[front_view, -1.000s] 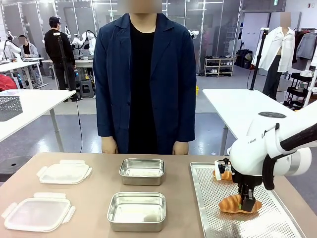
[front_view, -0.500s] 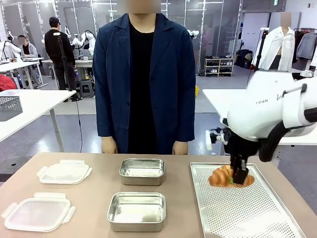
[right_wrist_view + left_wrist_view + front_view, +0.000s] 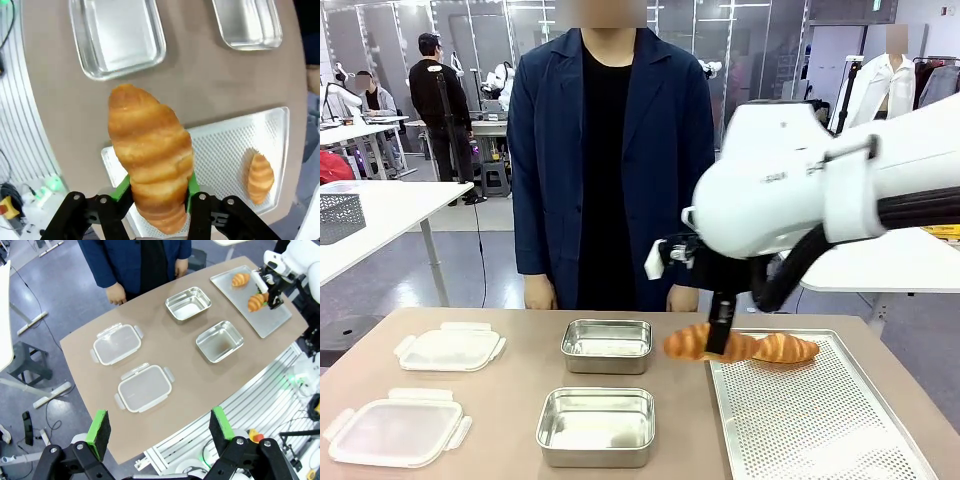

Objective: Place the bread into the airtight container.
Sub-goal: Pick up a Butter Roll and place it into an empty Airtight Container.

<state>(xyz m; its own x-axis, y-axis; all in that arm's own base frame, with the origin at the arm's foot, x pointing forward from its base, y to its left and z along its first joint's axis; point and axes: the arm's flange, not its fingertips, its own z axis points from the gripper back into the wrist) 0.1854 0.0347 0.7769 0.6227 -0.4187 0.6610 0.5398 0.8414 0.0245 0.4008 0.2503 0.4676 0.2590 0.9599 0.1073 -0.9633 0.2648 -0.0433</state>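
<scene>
Right pincer (image 3: 718, 345) was clenched on a golden-brown croissant (image 3: 692, 342), green pads (image 3: 121, 188) pinching it near one end. It hung in the air over the left edge of the perforated metal tray (image 3: 820, 420), near that tray's far-left corner. Its free end stuck out past the tray edge over bare brown table.

A second croissant (image 3: 785, 348) lay on the tray at its far end, just right of the held one.

Two empty rectangular steel containers sat left of the tray: the far container (image 3: 607, 345) level with the tray's far end, the near container (image 3: 596, 425) level with its middle. Two clear plastic clip lids (image 3: 450, 348) (image 3: 398, 430) lay further left of the tray, beyond the containers.

Left pincer (image 3: 160, 426) was released, nothing between the pads, high up and well apart from the tray.

A person in a navy jacket (image 3: 610, 160) stood behind the table, left of the tray's far end, hands down.
</scene>
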